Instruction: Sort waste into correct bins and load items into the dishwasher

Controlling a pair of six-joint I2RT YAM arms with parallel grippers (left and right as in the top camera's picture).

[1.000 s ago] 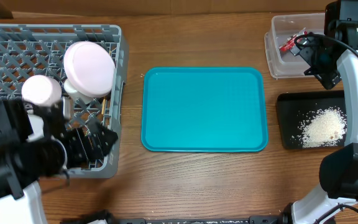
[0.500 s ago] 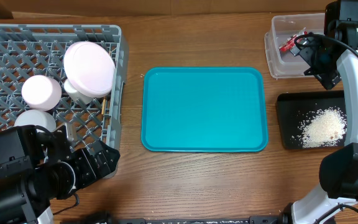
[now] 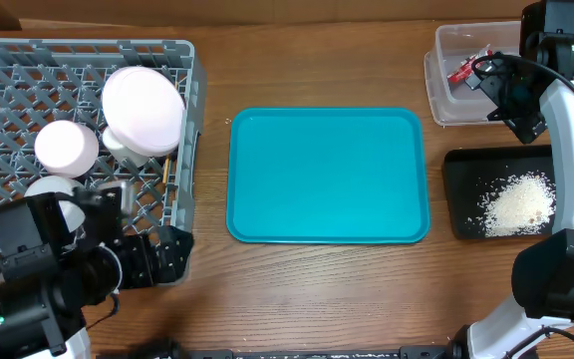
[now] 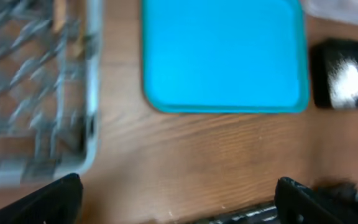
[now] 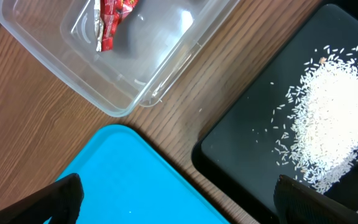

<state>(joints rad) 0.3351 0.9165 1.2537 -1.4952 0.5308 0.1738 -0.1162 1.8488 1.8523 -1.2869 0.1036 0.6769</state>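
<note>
The left hand [image 4: 178, 184] hangs spread wide and empty over the bare worktop [image 3: 317, 289], just off the front right corner of the grey dish rack [image 3: 193, 70]. Inside the rack, the large white plate [image 3: 143, 108] stands tilted near the right wall. The small white cup [image 3: 66, 147] sits left of it, and a pale bowl [image 3: 48, 187] lies nearer the front, partly hidden by the arm. The right hand [image 5: 176, 184] is spread as well, holding nothing, above the gap between the clear tub [image 3: 430, 90] and the black tray [image 3: 460, 189]. The red wrapper [image 5: 110, 18] lies inside the tub, and the rice scraps [image 5: 334, 118] are heaped on the black tray. The teal tray [image 3: 327, 175] sits on the worktop between the rack and the two bins
</note>
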